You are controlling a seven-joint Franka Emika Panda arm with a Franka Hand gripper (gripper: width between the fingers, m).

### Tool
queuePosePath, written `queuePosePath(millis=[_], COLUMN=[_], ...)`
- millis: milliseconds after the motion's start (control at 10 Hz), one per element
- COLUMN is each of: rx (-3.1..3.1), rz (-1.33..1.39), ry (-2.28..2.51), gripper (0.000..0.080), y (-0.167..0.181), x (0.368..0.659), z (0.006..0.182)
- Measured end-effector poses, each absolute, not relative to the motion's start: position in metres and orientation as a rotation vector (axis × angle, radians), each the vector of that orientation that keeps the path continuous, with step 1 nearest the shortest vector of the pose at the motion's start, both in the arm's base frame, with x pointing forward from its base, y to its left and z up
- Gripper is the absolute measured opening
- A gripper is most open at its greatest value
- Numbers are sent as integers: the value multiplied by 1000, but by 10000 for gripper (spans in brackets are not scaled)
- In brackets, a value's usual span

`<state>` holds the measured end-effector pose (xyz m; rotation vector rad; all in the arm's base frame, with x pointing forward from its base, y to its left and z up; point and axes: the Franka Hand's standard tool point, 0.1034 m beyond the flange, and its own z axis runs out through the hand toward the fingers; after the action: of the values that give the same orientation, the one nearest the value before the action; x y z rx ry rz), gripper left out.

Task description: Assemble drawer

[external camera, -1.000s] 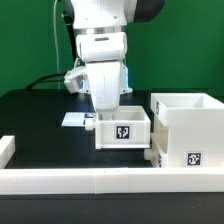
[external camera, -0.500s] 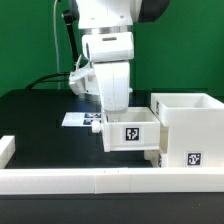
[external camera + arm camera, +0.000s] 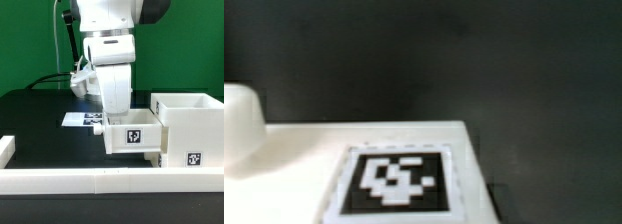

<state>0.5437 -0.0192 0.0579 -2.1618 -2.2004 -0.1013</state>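
My gripper (image 3: 118,116) reaches down into a small white open-top tray (image 3: 133,138) with a black-and-white tag on its front. It is shut on the tray's wall and holds it against the left side of the tall white housing (image 3: 190,125) in the exterior view. The fingertips are hidden by the tray. A small white knob-like piece (image 3: 155,158) sticks out low on the housing's left side. The wrist view shows only a white tagged surface (image 3: 397,182) of the tray over the black table, and no fingers.
A long low white border wall (image 3: 100,181) runs along the front, with a short end piece (image 3: 6,149) at the exterior view's left. The marker board (image 3: 78,119) lies flat on the black table behind the tray. A green wall stands at the back.
My gripper has carried the tray toward the exterior view's right, from beside the marker board up against the housing.
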Motion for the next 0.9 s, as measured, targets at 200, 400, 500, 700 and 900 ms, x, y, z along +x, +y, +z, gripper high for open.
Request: queuePosePath(millis=[200, 400, 500, 700, 900], rx=[-2161, -2159, -2155, -2147, -2142], rz=[-103, -100, -96, -97, -98], ry=[-2202, -2197, -2193, -2194, -2196], gripper=[44, 44, 44, 44, 44], y=[-15, -15, -14, -10, -8], x=[547, 547, 546, 545, 544], z=[60, 57, 54, 52, 52])
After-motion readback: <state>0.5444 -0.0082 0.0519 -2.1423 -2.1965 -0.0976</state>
